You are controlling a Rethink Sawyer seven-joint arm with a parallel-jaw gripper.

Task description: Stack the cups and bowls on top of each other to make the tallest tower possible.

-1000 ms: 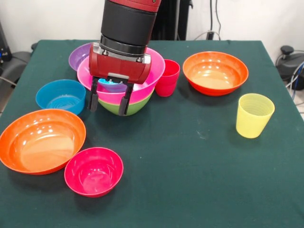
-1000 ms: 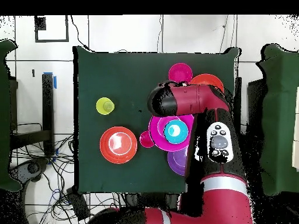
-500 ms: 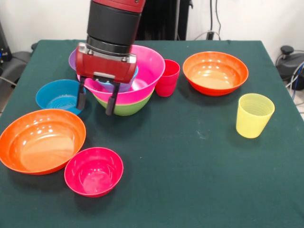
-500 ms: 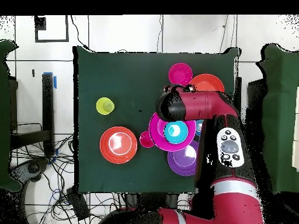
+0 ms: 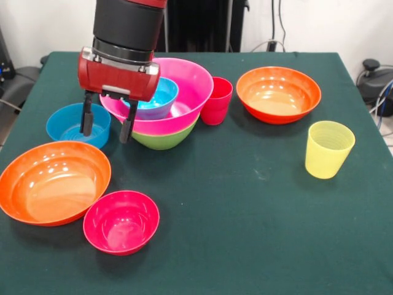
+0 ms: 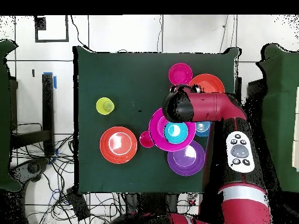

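Two orange bowls [image 5: 54, 182] beside tower [image 5: 164, 120]

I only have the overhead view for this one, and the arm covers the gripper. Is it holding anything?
Observer: No. The front view shows the gripper open and empty, hanging beside the pink bowl.
Operator: Is anything under that pink bowl?
Observer: Yes, a green bowl. The pink one nests in it, and a small blue bowl sits inside the pink one.
Operator: Is the red cup standing or tipped over?
Observer: The red cup stands upright, mouth up, right beside the pink bowl's rim.
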